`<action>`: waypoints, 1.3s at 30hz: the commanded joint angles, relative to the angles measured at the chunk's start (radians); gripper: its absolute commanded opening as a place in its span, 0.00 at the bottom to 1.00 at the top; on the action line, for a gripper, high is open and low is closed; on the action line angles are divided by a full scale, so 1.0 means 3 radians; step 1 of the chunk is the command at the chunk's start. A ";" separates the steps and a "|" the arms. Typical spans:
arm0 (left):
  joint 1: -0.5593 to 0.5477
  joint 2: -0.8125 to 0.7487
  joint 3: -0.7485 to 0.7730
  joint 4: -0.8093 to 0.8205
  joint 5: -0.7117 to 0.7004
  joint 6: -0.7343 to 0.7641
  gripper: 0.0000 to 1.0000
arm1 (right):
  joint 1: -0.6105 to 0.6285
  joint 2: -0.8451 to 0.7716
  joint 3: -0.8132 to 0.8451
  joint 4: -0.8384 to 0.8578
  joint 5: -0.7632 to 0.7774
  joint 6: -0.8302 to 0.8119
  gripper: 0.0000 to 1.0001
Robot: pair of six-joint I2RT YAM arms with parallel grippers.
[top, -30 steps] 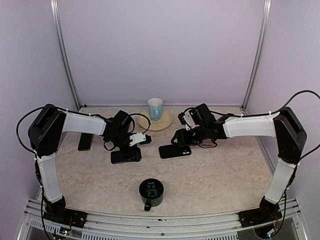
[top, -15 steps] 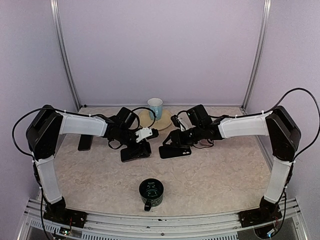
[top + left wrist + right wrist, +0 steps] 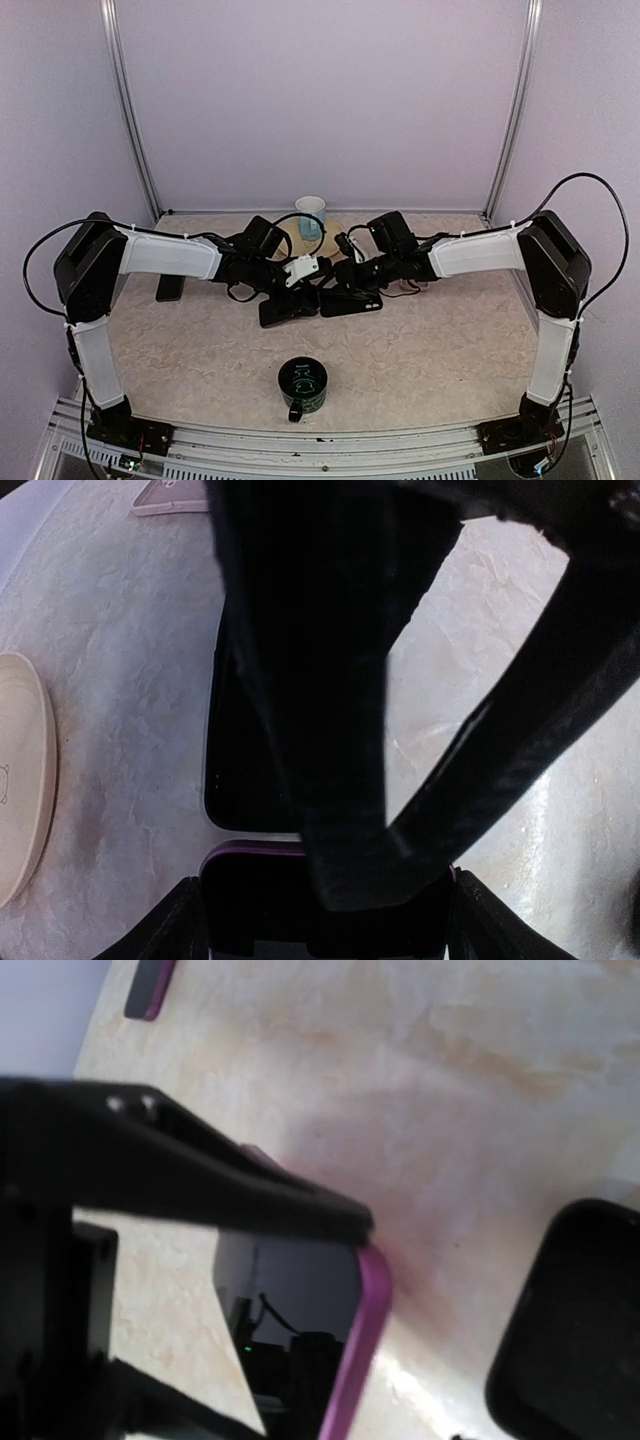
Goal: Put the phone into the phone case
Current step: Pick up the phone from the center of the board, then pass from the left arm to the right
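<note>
Status: left fingers (image 3: 330,730) are closed on the phone (image 3: 288,310) across its width, one on each long side. Both tips are wide apart, at either side of it, in the left wrist view. We read the purple-rimmed slab with the glossy face as the phone and the matte black one as the case (image 3: 352,303). That's our call; the pictures don't prove it.

Change over the last second: the left arm has swept the phone across the worktop (image 3: 430,350) toward 3 o'clock. It was well apart from the case and is now just beside it. The phone sits at 9 o'clock of the case, end to end. We cannot tell if they touch or are barely apart, nor if the phone is lifted or sliding on the worktop. The case has not shifted. The right arm has also come in toward 9 o'clock, and its wrist now hangs at the case's 12 o'clock edge.

Right fingers (image 3: 180,1180): the two dark fingers that show in the right wrist view are the left gripper's, holding the phone. We cannot tell how far apart the right ones are or whether they hold anything.

For the task: approach looks done, insertion not yet started. We judge the next step is lining the phone's end up with the case opening while the right arm pins the case. Risk: the case skates away when pushed. The mug (image 3: 302,385) at 6 o'clock is well apart from all this.
</note>
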 commanded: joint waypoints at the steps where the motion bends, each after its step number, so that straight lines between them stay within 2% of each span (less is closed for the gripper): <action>1: -0.0079 -0.0118 0.0095 0.0188 0.0038 -0.0068 0.32 | 0.0029 0.0105 0.0084 0.0166 -0.0130 0.0110 0.53; 13: -0.0164 -0.0098 0.0170 0.0288 -0.0056 -0.0111 0.32 | 0.0047 0.0233 0.0116 0.0165 -0.0160 0.0143 0.52; 21: -0.0216 -0.0047 0.0190 0.0282 -0.0155 -0.0106 0.33 | 0.0084 0.0309 0.0150 0.0211 -0.0228 0.0216 0.46; 32: -0.0242 -0.0032 0.0166 0.0309 -0.0192 -0.0101 0.33 | 0.0087 0.0356 0.0108 0.0324 -0.0346 0.0359 0.32; 39: -0.0270 -0.0061 0.0134 0.0327 -0.0229 -0.0078 0.35 | 0.0088 0.0389 0.0114 0.0380 -0.0466 0.0438 0.12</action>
